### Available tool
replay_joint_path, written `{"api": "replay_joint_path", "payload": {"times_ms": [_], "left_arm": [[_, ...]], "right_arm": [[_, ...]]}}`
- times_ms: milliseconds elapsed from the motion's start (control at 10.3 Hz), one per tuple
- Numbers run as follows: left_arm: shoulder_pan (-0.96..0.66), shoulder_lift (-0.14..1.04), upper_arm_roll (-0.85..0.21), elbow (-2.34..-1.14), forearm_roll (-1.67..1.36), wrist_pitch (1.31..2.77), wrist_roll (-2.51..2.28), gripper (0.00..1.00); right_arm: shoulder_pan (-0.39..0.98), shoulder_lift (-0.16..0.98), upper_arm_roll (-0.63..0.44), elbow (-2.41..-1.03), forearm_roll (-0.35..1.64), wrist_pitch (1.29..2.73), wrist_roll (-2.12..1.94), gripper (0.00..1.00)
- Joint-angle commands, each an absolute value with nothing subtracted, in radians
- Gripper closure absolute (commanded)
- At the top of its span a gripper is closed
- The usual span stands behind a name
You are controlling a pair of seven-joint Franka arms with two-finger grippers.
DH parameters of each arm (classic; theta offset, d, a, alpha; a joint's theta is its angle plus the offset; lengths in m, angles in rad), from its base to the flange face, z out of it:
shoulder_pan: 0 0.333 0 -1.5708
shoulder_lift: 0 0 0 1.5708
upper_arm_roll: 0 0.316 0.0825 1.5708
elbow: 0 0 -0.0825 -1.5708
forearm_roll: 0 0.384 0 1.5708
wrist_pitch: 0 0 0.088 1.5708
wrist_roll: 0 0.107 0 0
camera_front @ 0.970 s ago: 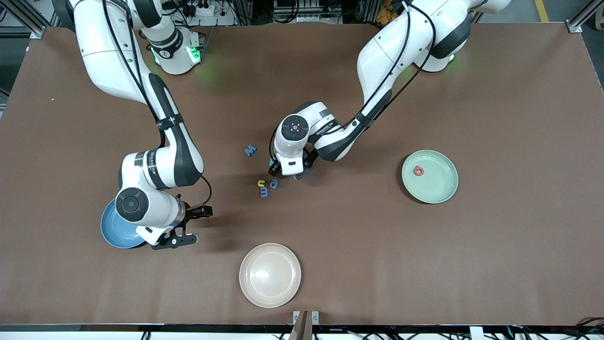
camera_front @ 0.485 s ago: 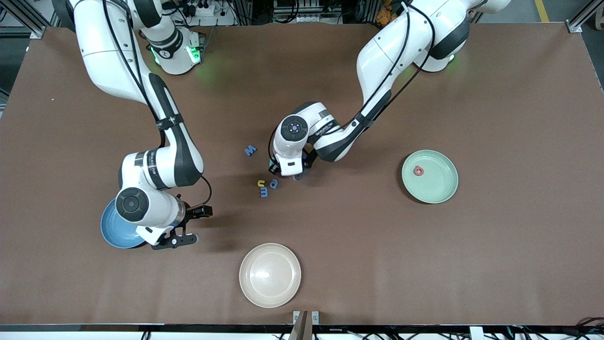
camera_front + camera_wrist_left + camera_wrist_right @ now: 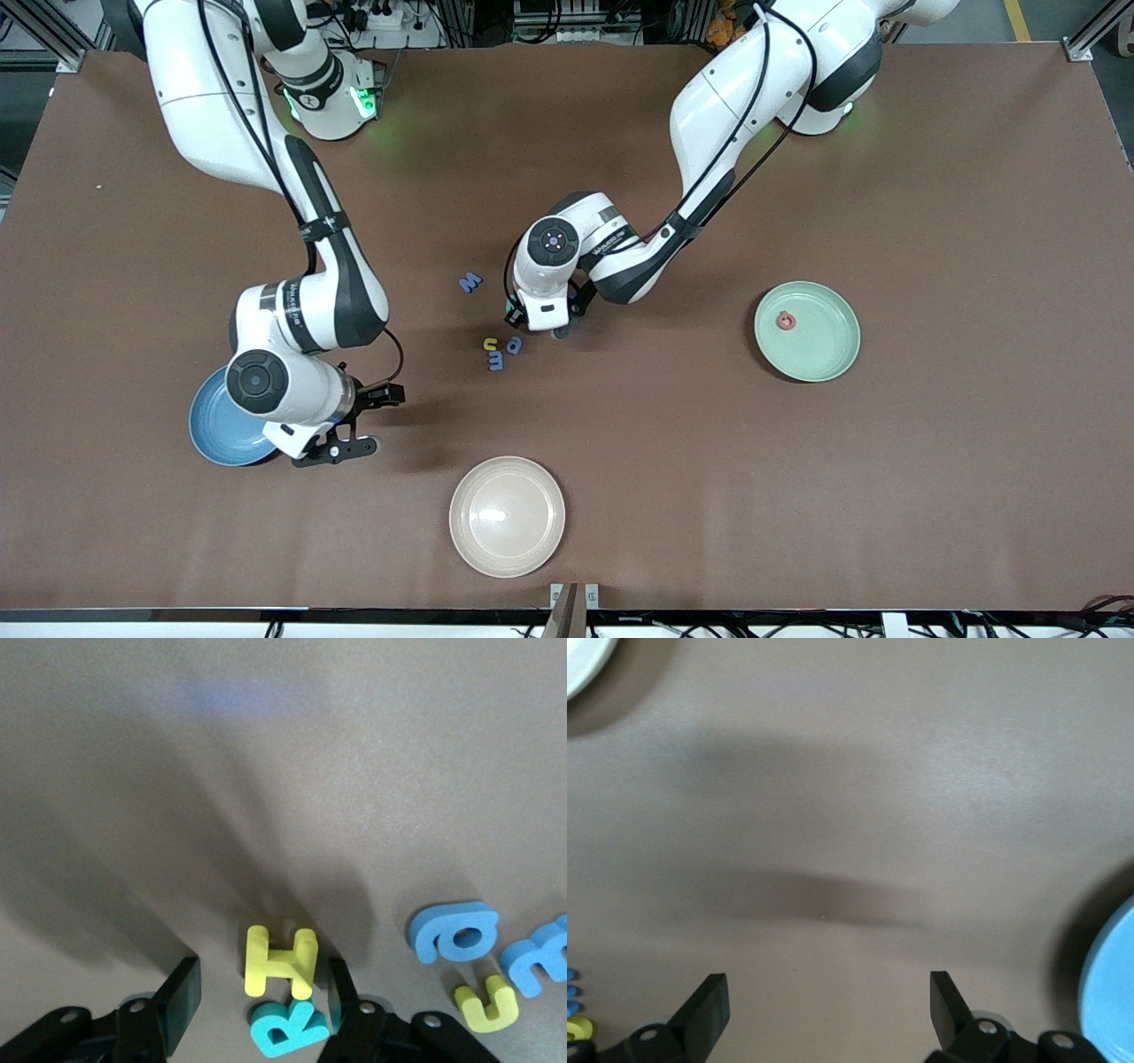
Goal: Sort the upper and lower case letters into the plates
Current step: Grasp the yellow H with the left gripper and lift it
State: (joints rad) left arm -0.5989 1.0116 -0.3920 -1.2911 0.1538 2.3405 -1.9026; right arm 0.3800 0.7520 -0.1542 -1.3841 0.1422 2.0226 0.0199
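Three plates sit on the brown surface: a cream plate by the edge nearest the front camera, a blue plate toward the right arm's end with the right gripper beside it, jaws wide apart and empty, and a mint plate toward the left arm's end holding a red letter. Mid-surface lie a yellow u, blue m, blue a and, farther, a blue M. Just beside them the left gripper is down at the surface, jaws partly apart around a yellow H and teal R.
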Motion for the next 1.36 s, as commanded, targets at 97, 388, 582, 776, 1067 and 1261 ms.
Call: {"api": "replay_joint_path", "payload": {"times_ms": [97,388,582,776,1067,1261], "left_arm": [[-0.588,1.020,-0.368,-1.269,0.135,2.332,-1.893,0.35],[-0.600,1.026,-0.368,-1.269,0.135,2.333,-1.894,0.35],[-0.600,1.026,-0.370,-1.270,0.135,2.333,-1.896,0.38],[-0.609,1.028,-0.370,-1.269,0.132,2.333,-1.901,0.41],[-0.627,1.028,-0.368,-1.267,0.115,2.333,-1.902,0.43],[-0.627,1.029,-0.368,-1.267,0.115,2.333,-1.902,0.54]], "right_arm": [[0.449,0.738,-0.153,-1.399,0.133,2.032,0.144,0.00],[0.483,0.746,-0.153,-1.401,0.137,2.059,0.208,0.00],[0.485,0.746,-0.153,-1.401,0.137,2.059,0.216,0.00],[0.485,0.746,-0.153,-1.401,0.137,2.057,0.216,0.00],[0.483,0.746,-0.153,-1.401,0.137,2.056,0.215,0.00],[0.483,0.746,-0.153,-1.401,0.137,2.056,0.215,0.00]]}}
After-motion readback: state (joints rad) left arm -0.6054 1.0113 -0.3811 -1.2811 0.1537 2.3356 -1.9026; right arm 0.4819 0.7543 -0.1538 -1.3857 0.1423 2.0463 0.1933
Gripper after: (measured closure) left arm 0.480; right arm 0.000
